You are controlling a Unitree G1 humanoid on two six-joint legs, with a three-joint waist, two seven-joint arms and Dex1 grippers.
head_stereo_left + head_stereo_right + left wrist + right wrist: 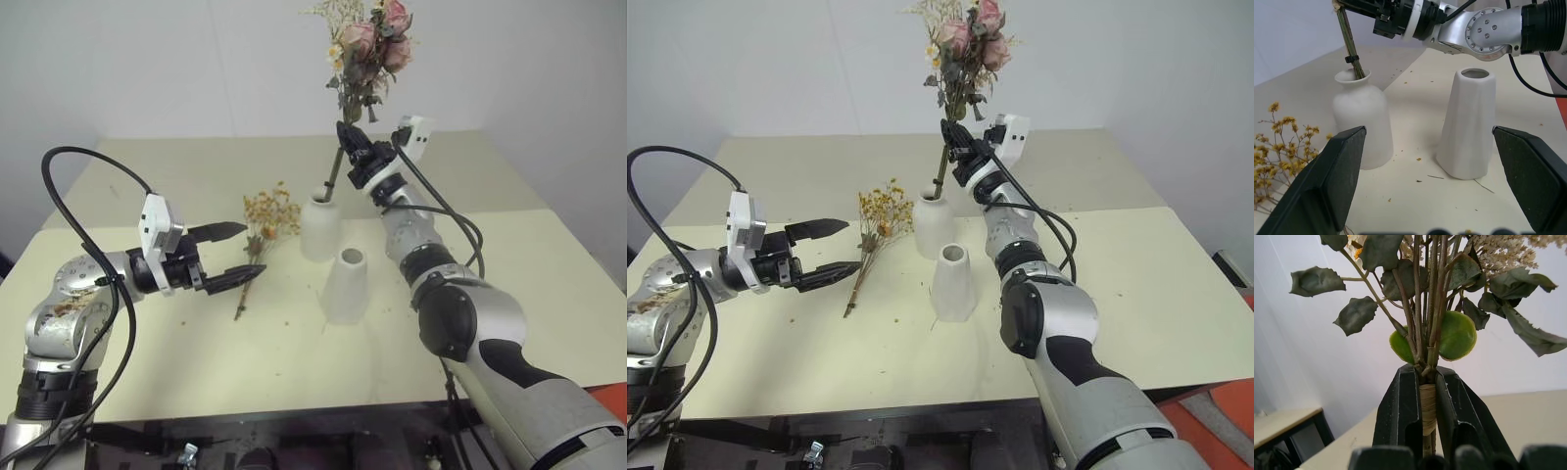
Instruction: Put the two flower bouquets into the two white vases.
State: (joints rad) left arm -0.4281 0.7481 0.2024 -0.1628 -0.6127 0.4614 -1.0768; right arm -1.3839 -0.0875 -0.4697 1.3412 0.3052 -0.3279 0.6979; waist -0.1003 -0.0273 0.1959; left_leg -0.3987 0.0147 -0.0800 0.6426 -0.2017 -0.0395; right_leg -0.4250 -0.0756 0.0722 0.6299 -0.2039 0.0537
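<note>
Right gripper [1428, 396] pinches pink rose bouquet [370, 49], stems already in rounded white vase [319, 227] mid-tabletop beside cone vase [345, 284]; a sideways tug risks tipping it; left gripper [235, 255] spread near yellow-orange bouquet [266, 220] lying flat

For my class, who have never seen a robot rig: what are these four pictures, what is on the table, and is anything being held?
It is a two-armed robot. Two pictures come from cameras in its head, looking down over the table; the other two come from cameras on its wrists. The right gripper is shut on the rose bouquet, whose stems reach into the rounded vase. The left gripper is open and holds nothing. The yellow bouquet lies on the table beside it. The cone vase stands empty.
</note>
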